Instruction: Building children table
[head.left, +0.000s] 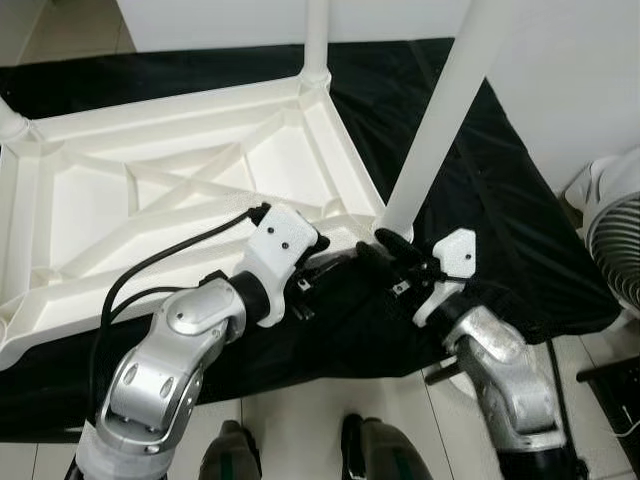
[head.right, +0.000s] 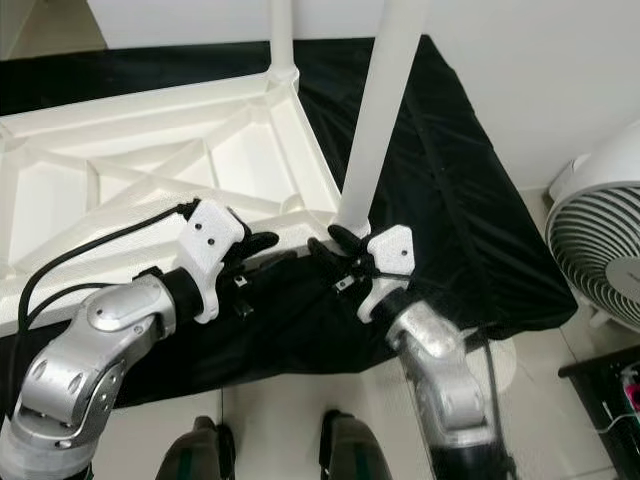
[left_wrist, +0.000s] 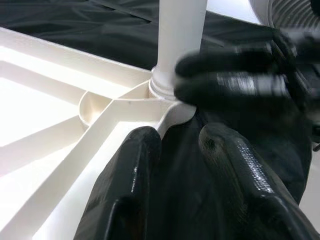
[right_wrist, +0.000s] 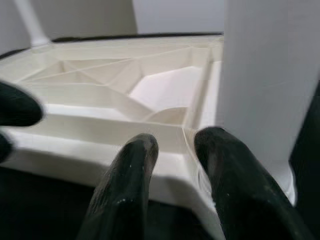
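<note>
A: Where does the white plastic tabletop (head.left: 170, 200) sit?

B: Upside down on a black cloth (head.left: 480, 200), ribbed underside up. A leg stands in the far corner socket (head.left: 316, 60), another stub at the far left corner (head.left: 10, 122). A third white leg (head.left: 440, 110) rises, leaning slightly, from the near right corner.

A: The grippers?

B: Right gripper (head.left: 392, 245) is at the base of that near leg, by the corner socket. In the right wrist view its two black fingers (right_wrist: 130, 190) stand a little apart, with the tabletop's rim beyond them and the leg just beside one finger; they clasp nothing that I can see. Left gripper (head.left: 325, 262) reaches in from the left, tips close to the same corner (fingers (left_wrist: 135, 180) slightly parted, over the cloth, holding nothing).

A: Surroundings?

B: A white fan (head.right: 600, 240) on the tiled floor (head.left: 320, 400) to the right, and the robot's feet (head.left: 232, 452) below the cloth's edge.
</note>
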